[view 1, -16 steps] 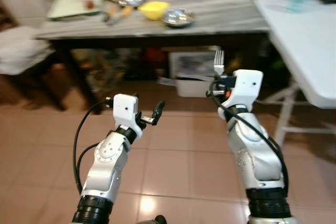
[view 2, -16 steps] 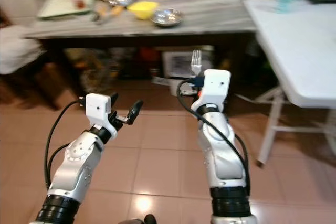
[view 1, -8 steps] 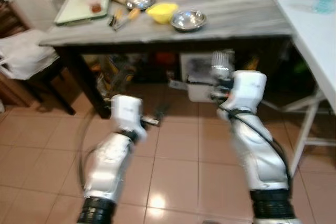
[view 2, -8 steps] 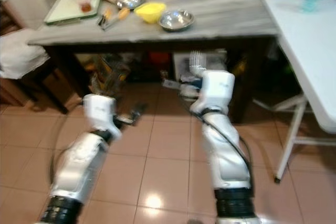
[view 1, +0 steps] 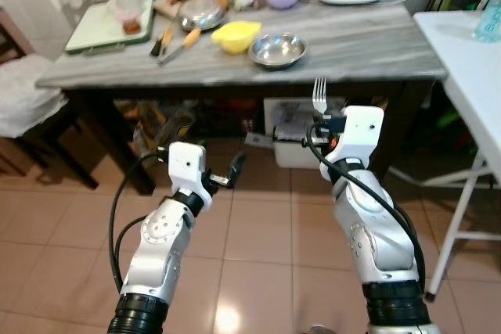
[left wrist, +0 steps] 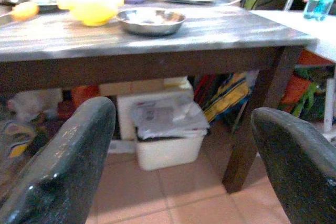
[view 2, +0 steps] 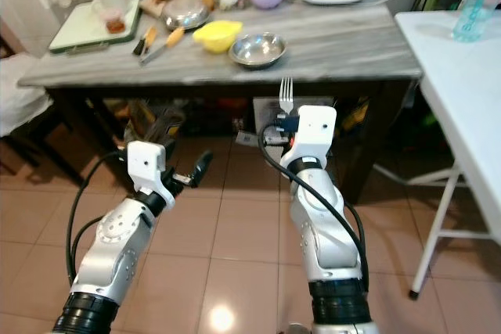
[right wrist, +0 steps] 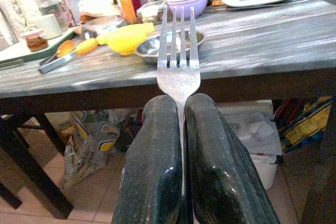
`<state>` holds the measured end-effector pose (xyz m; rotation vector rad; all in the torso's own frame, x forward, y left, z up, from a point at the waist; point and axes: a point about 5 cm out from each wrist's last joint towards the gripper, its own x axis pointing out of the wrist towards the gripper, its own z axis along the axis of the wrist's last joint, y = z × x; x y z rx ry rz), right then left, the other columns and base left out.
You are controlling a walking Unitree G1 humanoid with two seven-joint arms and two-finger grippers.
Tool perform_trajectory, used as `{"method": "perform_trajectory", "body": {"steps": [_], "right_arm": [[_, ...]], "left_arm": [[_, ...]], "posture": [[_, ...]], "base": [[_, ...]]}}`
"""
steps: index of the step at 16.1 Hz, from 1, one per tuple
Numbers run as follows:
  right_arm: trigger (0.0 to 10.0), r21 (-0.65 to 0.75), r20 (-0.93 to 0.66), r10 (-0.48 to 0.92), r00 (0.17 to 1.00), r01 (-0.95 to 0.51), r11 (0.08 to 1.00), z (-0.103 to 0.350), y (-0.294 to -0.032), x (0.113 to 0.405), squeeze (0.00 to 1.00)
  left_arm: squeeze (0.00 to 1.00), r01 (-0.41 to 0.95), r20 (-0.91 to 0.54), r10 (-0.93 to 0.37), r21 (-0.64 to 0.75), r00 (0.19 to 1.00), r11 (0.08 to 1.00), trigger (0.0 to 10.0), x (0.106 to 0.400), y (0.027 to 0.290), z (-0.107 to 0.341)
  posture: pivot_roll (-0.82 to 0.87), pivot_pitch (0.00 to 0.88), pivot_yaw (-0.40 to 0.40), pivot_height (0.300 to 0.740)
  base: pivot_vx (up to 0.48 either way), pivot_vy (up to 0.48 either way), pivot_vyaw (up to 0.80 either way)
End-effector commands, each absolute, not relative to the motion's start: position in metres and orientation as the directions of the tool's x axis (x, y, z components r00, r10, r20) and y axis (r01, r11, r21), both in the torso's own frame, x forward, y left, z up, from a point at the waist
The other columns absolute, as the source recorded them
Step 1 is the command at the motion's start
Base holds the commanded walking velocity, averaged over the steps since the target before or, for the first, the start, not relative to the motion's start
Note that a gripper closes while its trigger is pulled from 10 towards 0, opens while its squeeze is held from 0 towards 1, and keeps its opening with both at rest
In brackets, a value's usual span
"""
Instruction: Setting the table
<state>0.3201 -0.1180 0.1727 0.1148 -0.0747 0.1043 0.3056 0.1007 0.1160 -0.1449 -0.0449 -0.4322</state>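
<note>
1. Head views: my right hand (view 1: pixel 322 121) at frame centre grips a fork (view 1: pixel 319 96) by the handle, tines up, short of the grey bench (view 1: pixel 368 41). If I walk on at this height, I judge the tines should clear the bench edge.
2. Left wrist view: my left hand (left wrist: pixel 181 156) is spread wide and empty, so it cannot catch a dropped fork.
3. Right wrist view: my fingers (right wrist: pixel 152 166) pinch only the thin handle, so the fork could twist or slip.
</note>
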Motion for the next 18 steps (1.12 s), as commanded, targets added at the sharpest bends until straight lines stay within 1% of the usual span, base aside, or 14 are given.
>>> {"method": "perform_trajectory", "body": {"steps": [1,12,17,18], "right_arm": [[10.0,0.127,0.094,0.099,0.991,-0.11,0.986,0.177,-0.1178,0.3203,0.0],[10.0,0.128,0.089,0.1,0.991,-0.11,0.986,0.1772,-0.1177,0.3218,0.0],[10.0,0.126,0.085,0.101,0.991,-0.111,0.986,0.177,-0.1171,0.3221,0.0],[10.0,0.127,0.084,0.101,0.991,-0.111,0.986,0.1769,-0.1171,0.3221,0.0]], "left_arm": [[0.0,0.438,0.078,-0.432,-0.111,0.899,0.892,10.0,0.3051,0.1013,0.1181],[0.0,0.463,0.076,-0.457,-0.12,0.886,0.878,10.0,0.3039,0.0946,0.1166],[0.0,0.464,0.074,-0.458,-0.122,0.886,0.878,10.0,0.3039,0.0941,0.1164],[0.0,0.466,0.073,-0.46,-0.122,0.885,0.876,10.0,0.3036,0.0935,0.1161]], "posture": [[-0.05,0.085,0.08,0.74],[-0.06,0.084,0.079,0.74],[-0.06,0.084,0.076,0.74],[-0.06,0.084,0.076,0.74]], "base": [[0.405,0.0,0.0],[0.406,0.0,0.0],[0.406,0.0,-0.49],[0.409,0.0,0.0]]}}
